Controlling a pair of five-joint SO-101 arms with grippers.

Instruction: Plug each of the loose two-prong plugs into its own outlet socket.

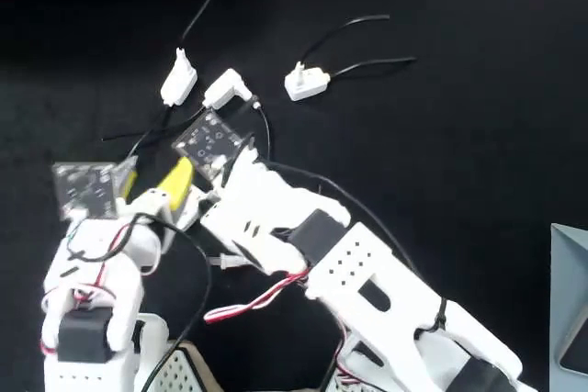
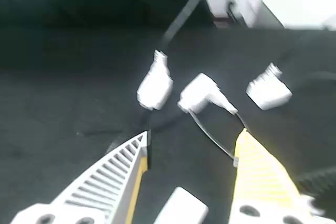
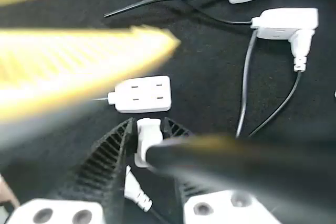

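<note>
Pinching a small white plug [image 3: 147,142] between the black ribbed fingers of the right pincer [image 3: 148,125], one end turned toward the outlet block [image 3: 140,94] lying just beside it on the black worktop [image 1: 459,153]; gripped close to the fingertips, probably so the prongs can be steered at the slots (not yet in, judging by the sliver of cloth between plug and block).

Hovering close by with the left pincer [image 2: 192,136] spread wide, gripping nothing; likely stationed there to steady the block against the push, since so light a block would tend to slide.

From above, both pincers crowded together at about nine o'clock of the worktop's middle; at twelve to two o'clock from them, three more white outlet blocks in a row, well apart from the block: first plug [image 1: 179,80], second plug [image 1: 228,89], third plug [image 1: 306,82] already in them; cords trailing away.
</note>
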